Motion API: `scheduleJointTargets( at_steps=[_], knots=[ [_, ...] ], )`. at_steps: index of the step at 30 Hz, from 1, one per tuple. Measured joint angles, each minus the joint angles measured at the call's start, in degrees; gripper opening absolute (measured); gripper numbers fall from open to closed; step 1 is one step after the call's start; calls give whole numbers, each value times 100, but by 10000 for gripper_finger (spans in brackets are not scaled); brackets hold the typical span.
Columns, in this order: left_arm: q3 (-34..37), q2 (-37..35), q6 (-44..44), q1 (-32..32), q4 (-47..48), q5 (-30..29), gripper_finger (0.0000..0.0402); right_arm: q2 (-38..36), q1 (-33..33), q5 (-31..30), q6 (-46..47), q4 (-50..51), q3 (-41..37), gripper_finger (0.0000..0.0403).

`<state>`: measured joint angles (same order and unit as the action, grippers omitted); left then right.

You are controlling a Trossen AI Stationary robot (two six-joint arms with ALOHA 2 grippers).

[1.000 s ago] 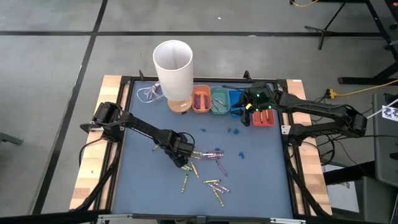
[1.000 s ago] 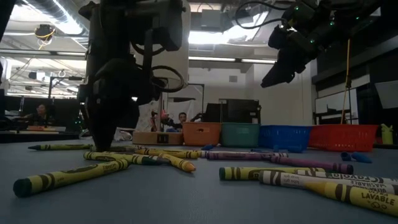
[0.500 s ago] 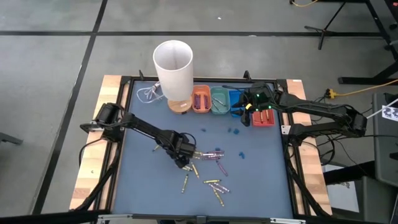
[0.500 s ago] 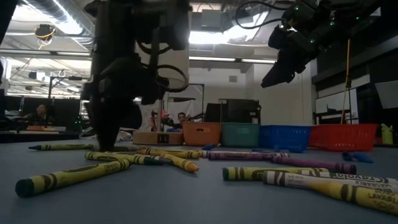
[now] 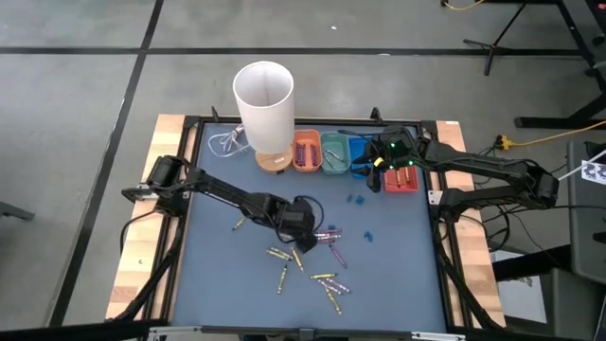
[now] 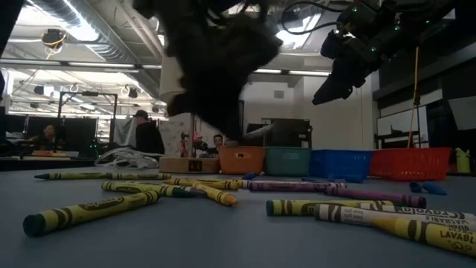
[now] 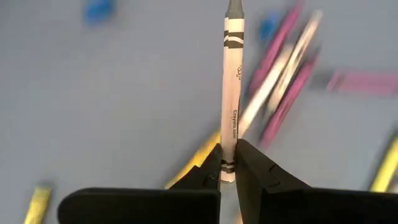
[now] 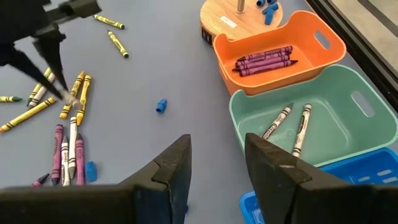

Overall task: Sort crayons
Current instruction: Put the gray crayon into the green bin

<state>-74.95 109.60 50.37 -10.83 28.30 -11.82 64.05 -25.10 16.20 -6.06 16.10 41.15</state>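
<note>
White crayon (image 7: 231,93) nearly level between left gripper (image 7: 227,168) fingers.

The blue-grey bench (image 5: 218,275) carries loose crayons (image 5: 327,281) scattered across its middle and near half, yellow, purple and pale, with small blue bits (image 5: 357,201) among them. Along its far edge stand a round wooden base (image 8: 239,22), then orange (image 8: 323,59), green (image 8: 367,134), blue (image 5: 358,154) and red trays (image 5: 401,180).

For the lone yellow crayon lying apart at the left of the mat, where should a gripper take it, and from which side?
Grip the yellow crayon at mid-length, coming straight down from above, fingers across its thin shaft. It lies flat with bare mat on both sides, so nothing crowds it. The left gripper, nearest, already holds a white crayon.
</note>
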Motion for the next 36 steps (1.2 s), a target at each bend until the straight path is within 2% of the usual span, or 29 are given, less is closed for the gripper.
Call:
scheduleJointTargets(
  at_steps=[3, 9, 12, 15, 20, 31, 36],
  knots=[
    [1, 22, -1, 80, -662, -891, 11, 0, 0, -2, 0, 0, 0, 150],
    [-1, 18, -1, 226, -1787, -3385, 11, 0, 0, -4, 0, 2, 0, 150],
    [-1, 11, -4, 370, -2162, -4045, 11, 0, 0, -6, 0, 0, 0, 150],
    [-1, 11, -2, 583, -2463, -4080, 11, 0, 0, -6, 0, 0, 0, 150],
    [-10, 137, -2, 931, -2994, -3671, 12, 0, 0, -6, 0, -5, 2, 150],
    [-8, 1001, 45, 1589, -4164, -3167, 12, -2, 0, -8, -3, -11, 7, 150],
    [-7, 1127, 48, 1794, -4472, -2574, 12, -2, 0, -8, -7, -10, 7, 150]
  ],
)
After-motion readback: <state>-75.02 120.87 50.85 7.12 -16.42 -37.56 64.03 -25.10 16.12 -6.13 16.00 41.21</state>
